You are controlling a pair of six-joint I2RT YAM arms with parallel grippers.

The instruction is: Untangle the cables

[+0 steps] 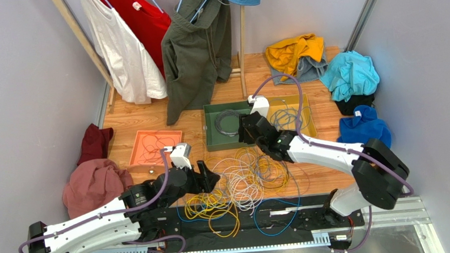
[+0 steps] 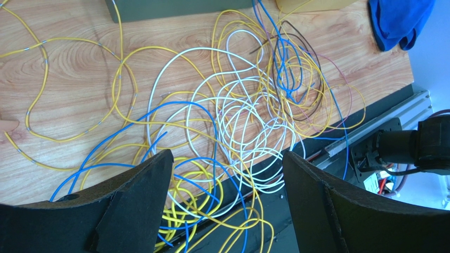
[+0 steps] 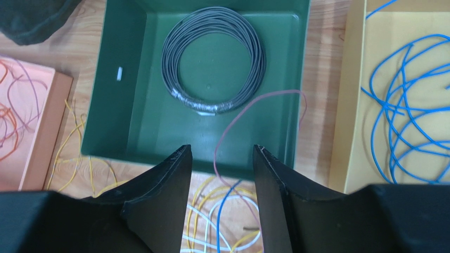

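Observation:
A loose tangle of thin yellow, blue and white cables (image 1: 245, 180) lies on the wooden table and spills over its near edge. My left gripper (image 1: 211, 177) hangs just left of it, open and empty. In the left wrist view its jaws (image 2: 227, 158) stand wide apart above the tangle (image 2: 237, 121). My right gripper (image 1: 247, 129) is at the green tray's near edge, open (image 3: 222, 150). A thin pink-brown wire (image 3: 253, 103) runs up between its fingers into the green tray (image 3: 113, 105), touching neither pad. A grey coil (image 3: 214, 58) lies in that tray.
A yellow tray (image 3: 364, 95) holding blue cables (image 3: 406, 116) stands right of the green one. An orange tray (image 1: 138, 138) with thin wires is at the left. Clothes lie in heaps around the table (image 1: 93, 182) and hang on a rack at the back (image 1: 194, 42).

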